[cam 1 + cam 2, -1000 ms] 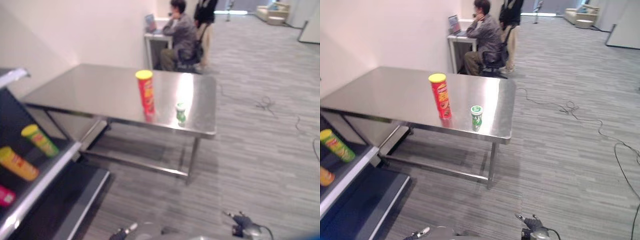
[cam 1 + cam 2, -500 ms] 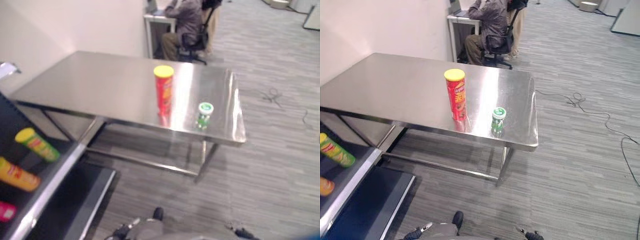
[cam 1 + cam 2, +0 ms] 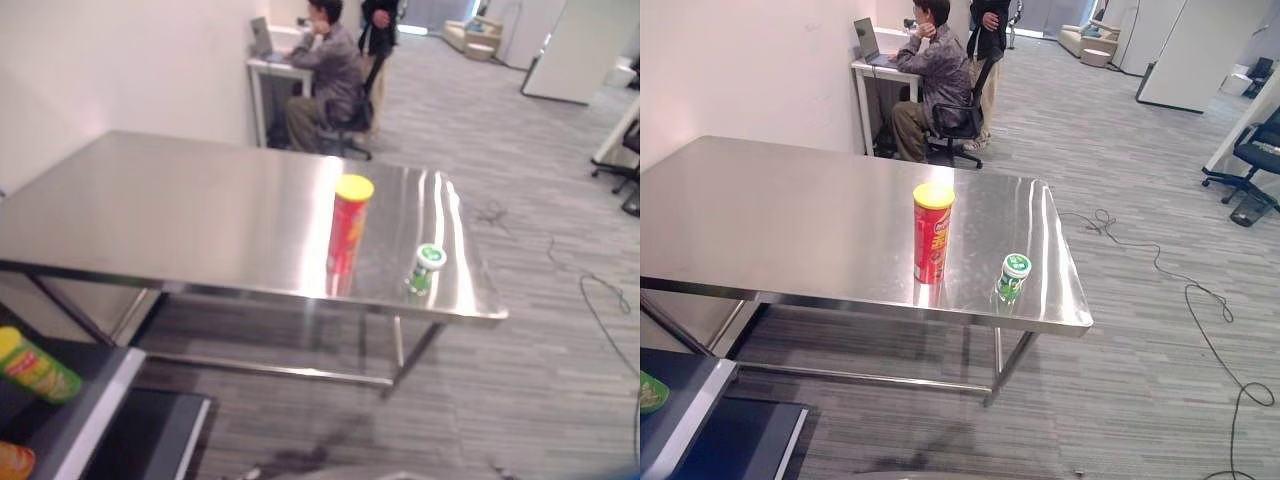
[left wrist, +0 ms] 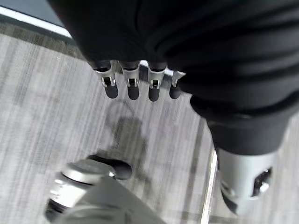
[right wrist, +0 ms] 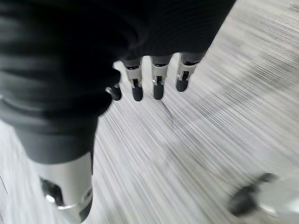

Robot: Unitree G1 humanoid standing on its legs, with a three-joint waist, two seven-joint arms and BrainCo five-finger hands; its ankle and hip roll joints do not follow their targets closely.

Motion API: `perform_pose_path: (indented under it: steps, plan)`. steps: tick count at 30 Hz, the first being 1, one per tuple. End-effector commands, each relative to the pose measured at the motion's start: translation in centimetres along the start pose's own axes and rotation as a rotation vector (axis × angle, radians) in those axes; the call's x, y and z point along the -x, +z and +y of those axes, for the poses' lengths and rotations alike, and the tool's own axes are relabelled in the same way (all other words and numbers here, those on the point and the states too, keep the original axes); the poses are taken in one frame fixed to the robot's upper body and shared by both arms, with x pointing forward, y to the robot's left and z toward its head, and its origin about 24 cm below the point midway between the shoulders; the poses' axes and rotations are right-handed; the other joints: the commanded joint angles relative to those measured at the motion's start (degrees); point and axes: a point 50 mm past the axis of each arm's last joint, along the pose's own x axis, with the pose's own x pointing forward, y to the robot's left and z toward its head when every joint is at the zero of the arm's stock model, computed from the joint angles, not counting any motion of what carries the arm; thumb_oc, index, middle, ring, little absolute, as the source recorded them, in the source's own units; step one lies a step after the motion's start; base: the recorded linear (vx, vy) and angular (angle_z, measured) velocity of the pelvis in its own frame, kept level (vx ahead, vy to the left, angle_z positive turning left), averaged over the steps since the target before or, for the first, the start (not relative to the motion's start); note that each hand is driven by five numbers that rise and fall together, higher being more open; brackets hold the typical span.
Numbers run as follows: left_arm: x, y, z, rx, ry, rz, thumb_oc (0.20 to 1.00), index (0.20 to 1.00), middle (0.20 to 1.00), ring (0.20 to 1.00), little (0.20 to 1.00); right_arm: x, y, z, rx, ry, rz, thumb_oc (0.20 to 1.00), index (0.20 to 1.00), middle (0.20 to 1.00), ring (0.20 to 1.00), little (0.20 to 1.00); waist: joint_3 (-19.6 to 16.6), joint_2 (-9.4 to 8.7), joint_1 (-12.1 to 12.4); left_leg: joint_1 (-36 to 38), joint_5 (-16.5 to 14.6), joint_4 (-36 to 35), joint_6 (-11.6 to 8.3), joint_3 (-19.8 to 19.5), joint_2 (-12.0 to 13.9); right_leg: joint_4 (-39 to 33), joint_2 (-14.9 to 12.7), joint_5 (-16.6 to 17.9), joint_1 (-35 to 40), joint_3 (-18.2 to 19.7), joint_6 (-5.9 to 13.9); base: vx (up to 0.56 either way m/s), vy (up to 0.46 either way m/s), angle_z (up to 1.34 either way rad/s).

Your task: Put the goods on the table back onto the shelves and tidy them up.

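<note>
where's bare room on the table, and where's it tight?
The steel table is bare from its wall-side end to the red can. The strip behind it is bare too. It's tight only near the front corner, where the red can and green tub stand apart. Both hands hang open over floor.

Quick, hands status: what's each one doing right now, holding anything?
Left hand: open, fingers relaxed over the floor, holding nothing.
Right hand: open, fingers relaxed over the floor, holding nothing.
</note>
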Motion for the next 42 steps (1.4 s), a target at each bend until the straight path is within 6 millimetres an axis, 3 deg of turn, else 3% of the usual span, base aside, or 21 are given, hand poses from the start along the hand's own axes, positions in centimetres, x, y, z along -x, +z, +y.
perform_pose_path:
  steps: [1, 2, 4, 5, 7, 8, 9, 10, 12, 13, 14, 15, 17, 18, 19, 21, 23, 24, 31, 42]
  plan:
    - [-0.2, 0.8, -1.4, -0.017, -0.024, -0.001, 1.0, 1.0, 1.0, 1.0, 1.0, -0.1, 5.3, -0.6, -0.152, -0.077, -0.2, 1.0, 1.0, 1.0, 1.0, 1.0, -0.59, 0.81, -0.77, 1.01, -4.31, 0.42, -5.44, -0.91, 4.67, -8.08, 0.19, 4.76, 4.02, 1.05, 2.36, 0.1, -0.075, -0.22]
    - [-0.2, 0.8, -1.4, -0.017, -0.024, -0.001, 1.0, 1.0, 1.0, 1.0, 1.0, -0.1, 5.2, -0.6, -0.152, -0.078, -0.2, 1.0, 1.0, 1.0, 1.0, 1.0, -0.57, 0.84, -0.75, 1.06, -4.34, 0.42, -5.45, -0.9, 4.69, -8.13, 0.2, 4.77, 4.1, 1.05, 2.36, 0.1, -0.072, -0.19]
    - [-0.1, 0.5, -1.3, -0.003, -0.02, 0.01, 1.0, 1.0, 1.0, 1.0, 1.0, 0.2, 7.1, -0.4, -0.155, -0.082, -0.288, 1.0, 1.0, 1.0, 1.0, 1.0, -0.9, 0.91, -0.97, 1.43, -4.54, 0.42, -5.65, -0.92, 5.04, -8.64, 0.37, 4.71, 4.63, 1.11, 2.34, 0.05, -0.039, -0.19]
    - [-0.2, 0.5, -1.5, 0.001, -0.023, 0.005, 1.0, 1.0, 1.0, 1.0, 1.0, 1.0, 9.5, -0.4, -0.167, -0.093, -0.416, 1.0, 1.0, 1.0, 1.0, 1.0, -1.24, 0.96, -1.38, 1.13, -4.14, 0.42, -5.77, -1.11, 5.19, -8.5, 0.42, 4.81, 4.35, 1.2, 2.33, 0.03, -0.036, -0.11]
    - [-0.1, 0.3, -1.7, -0.003, -0.027, 0.007, 1.0, 1.0, 1.0, 1.0, 1.0, 1.5, 10.5, -0.5, -0.164, -0.104, -0.478, 1.0, 1.0, 1.0, 1.0, 1.0, -1.41, 1.03, -1.48, 1.2, -4.23, 0.42, -5.81, -1.28, 5.3, -8.55, 0.45, 4.74, 4.46, 1.15, 2.29, 0.03, -0.011, -0.01]
    - [-0.1, 0.0, -2.0, -0.024, -0.039, 0.019, 1.0, 1.0, 1.0, 1.0, 1.0, 3.3, 13.9, -0.5, -0.121, -0.126, -0.659, 1.0, 1.0, 1.0, 1.0, 1.0, -1.71, 1.25, -1.73, 1.37, -4.41, 0.42, -5.92, -1.39, 5.53, -8.93, 0.52, 4.7, 4.72, 1.26, 2.22, 0.05, -0.022, -0.03]
    - [-0.1, 0.0, -2.0, -0.024, -0.039, 0.019, 1.0, 1.0, 1.0, 1.0, 1.0, 3.3, 13.9, -0.5, -0.12, -0.126, -0.658, 1.0, 1.0, 1.0, 1.0, 1.0, -1.71, 1.25, -1.72, 1.38, -4.41, 0.42, -5.92, -1.38, 5.53, -8.93, 0.52, 4.7, 4.73, 1.26, 2.22, 0.05, -0.02, -0.04]
    - [-0.1, -0.1, -2.2, -0.036, -0.046, 0.023, 1.0, 1.0, 1.0, 1.0, 1.0, 4.3, 15.6, -0.8, -0.113, -0.155, -0.746, 1.0, 1.0, 1.0, 1.0, 1.0, -1.89, 1.36, -1.87, 1.42, -4.49, 0.42, -5.97, -1.41, 5.65, -9.14, 0.54, 4.65, 4.81, 1.31, 2.17, 0.05, -0.012, -0.04]
    - [-0.1, 0.0, -2.5, -0.06, -0.053, 0.024, 1.0, 1.0, 1.0, 1.0, 1.0, 8.7, 20.4, -0.9, -0.094, -0.208, -1.032, 1.0, 1.0, 1.0, 1.0, 1.0, -2.23, 1.74, -1.8, 1.51, -4.74, 0.42, -6.03, -1.7, 5.88, -9.53, 0.61, 4.48, 5.05, 1.56, 2.1, 0.05, -0.015, -0.02]
    - [-0.1, 0.0, -2.5, -0.061, -0.053, 0.024, 1.0, 1.0, 1.0, 1.0, 1.0, 8.7, 20.3, -0.9, -0.092, -0.21, -1.031, 1.0, 1.0, 1.0, 1.0, 1.0, -2.23, 1.75, -1.76, 1.54, -4.76, 0.42, -6.03, -1.72, 5.9, -9.51, 0.63, 4.46, 5.07, 1.54, 2.09, 0.0, 0.0, 0.0]
    - [-0.1, 0.1, -2.7, -0.065, -0.058, 0.021, 1.0, 1.0, 1.0, 1.0, 1.0, 10.6, 21.6, -0.7, -0.082, -0.21, -1.138, 1.0, 1.0, 1.0, 1.0, 1.0, -2.22, 1.86, -1.74, 1.57, -4.82, 0.42, -6.02, -1.77, 5.92, -9.56, 0.67, 4.37, 5.07, 1.64, 2.04, 0.0, 0.0, 0.0]
    - [-0.2, 0.4, -2.9, -0.054, -0.063, 0.009, 1.0, 1.0, 1.0, 1.0, 1.0, 14.2, 23.1, 0.0, -0.016, -0.165, -1.353, 1.0, 1.0, 1.0, 1.0, 1.0, -2.07, 1.9, -1.68, 1.66, -4.77, 0.42, -5.98, -1.7, 5.96, -9.58, 0.71, 4.2, 5.17, 1.67, 1.95, 0.0, 0.0, 0.0]
    - [-0.2, 0.7, -2.9, -0.045, -0.064, -0.016, 1.0, 1.0, 1.0, 1.0, 1.0, 16.8, 23.8, -0.2, 0.128, -0.152, -1.513, 1.0, 1.0, 1.0, 1.0, 1.0, -1.81, 1.67, -1.63, 1.74, -4.71, 0.42, -5.99, -1.64, 6.01, -9.58, 0.72, 4.16, 5.24, 1.7, 1.88, 0.0, 0.0, 0.0]
    - [-0.2, 1.0, -2.9, -0.043, -0.065, -0.032, 1.0, 1.0, 1.0, 1.0, 1.0, 19.0, 24.4, 0.0, 0.187, -0.126, -1.632, 1.0, 1.0, 1.0, 1.0, 1.0, -1.72, 1.64, -1.63, 1.7, -4.65, 0.42, -6.01, -1.61, 6.08, -9.58, 0.72, 4.08, 5.26, 1.74, 1.88, 0.0, 0.0, 0.0]
    - [-0.2, 0.9, -2.9, -0.044, -0.065, -0.031, 1.0, 1.0, 1.0, 1.0, 1.0, 19.0, 24.3, -0.1, 0.189, -0.127, -1.631, 1.0, 1.0, 1.0, 1.0, 1.0, -1.74, 1.68, -1.59, 1.73, -4.67, 0.42, -6.01, -1.62, 6.09, -9.57, 0.74, 4.07, 5.29, 1.73, 1.88, 0.0, 0.0, 0.0]
    - [-0.2, 1.0, -2.6, -0.055, -0.073, -0.048, 1.0, 1.0, 1.0, 1.0, 1.0, 22.9, 24.9, 0.2, 0.275, -0.036, -1.825, 1.0, 1.0, 1.0, 1.0, 1.0, -1.64, 1.43, -1.31, 1.66, -4.61, 0.42, -6.12, -1.66, 6.15, -9.67, 0.72, 4.05, 5.38, 1.43, 1.95, 0.0, -0.009, 0.02]
    - [-0.2, 1.0, -2.5, -0.057, -0.077, -0.051, 1.0, 1.0, 1.0, 1.0, 1.0, 23.5, 25.0, 0.5, 0.291, 0.016, -1.846, 1.0, 1.0, 1.0, 1.0, 1.0, -1.6, 1.4, -1.28, 1.59, -4.52, 0.42, -6.16, -1.75, 6.15, -9.69, 0.71, 4.06, 5.36, 1.31, 1.98, 0.0, 0.0, 0.0]
    - [-0.1, 0.9, -2.2, -0.062, -0.091, -0.057, 1.0, 1.0, 1.0, 1.0, 1.0, 25.1, 25.5, 1.2, 0.401, 0.133, -1.917, 1.0, 1.0, 1.0, 1.0, 1.0, -1.45, 1.23, -0.65, 1.4, -4.36, 0.42, -6.27, -1.89, 6.16, -9.77, 0.59, 4.01, 5.33, 0.87, 2.1, 0.0, 0.0, 0.0]
    - [0.1, 0.1, -2.1, -0.068, -0.121, -0.047, 1.0, 1.0, 1.0, 1.0, 1.0, 25.1, 26.3, 4.4, 0.707, 0.323, -1.872, 1.0, 1.0, 1.0, 1.0, 1.0, -1.02, 1.52, 1.0, 1.13, -4.53, 0.42, -6.5, -2.73, 6.0, -9.77, 0.12, 3.42, 5.83, -0.96, 2.23, 0.01, -0.001, 0.12]
    - [0.0, 0.2, -2.2, -0.058, -0.123, -0.048, 1.0, 1.0, 1.0, 1.0, 1.0, 25.9, 27.4, 8.9, 0.903, 0.495, -1.843, 1.0, 1.0, 1.0, 1.0, 1.0, -0.78, 1.7, 2.47, 1.27, -4.42, 0.42, -6.55, -3.89, 5.75, -9.77, -0.36, 3.32, 6.65, -2.01, 2.18, 0.0, 0.007, 0.12]
